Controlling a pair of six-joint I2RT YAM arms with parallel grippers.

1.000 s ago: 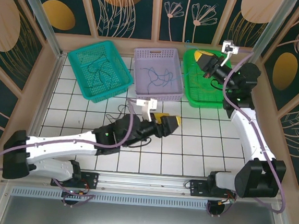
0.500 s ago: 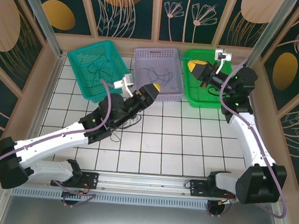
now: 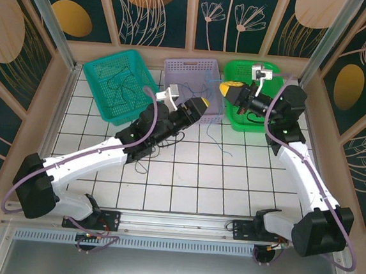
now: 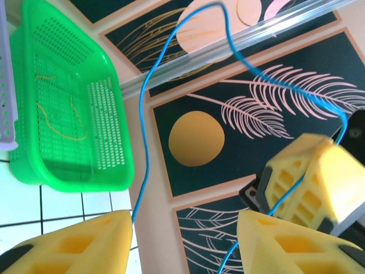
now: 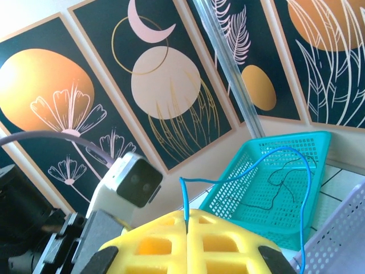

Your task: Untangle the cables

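Pinching jaws: right gripper (image 5: 187, 225), pressed together on the blue cable (image 5: 283, 153), at the green basket's (image 3: 255, 118) left edge.
Spread jaws: left gripper (image 4: 183, 240), with the blue strand passing between its fingers.
Blue cable: arcs up from the right gripper, loose end hanging over white tiles.
Other cables: dark tangle (image 3: 142, 165) under the left arm; dark strands in the teal basket (image 3: 134, 111).

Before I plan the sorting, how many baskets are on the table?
3: a teal basket at back left, a lilac basket in the middle, a green basket at back right.
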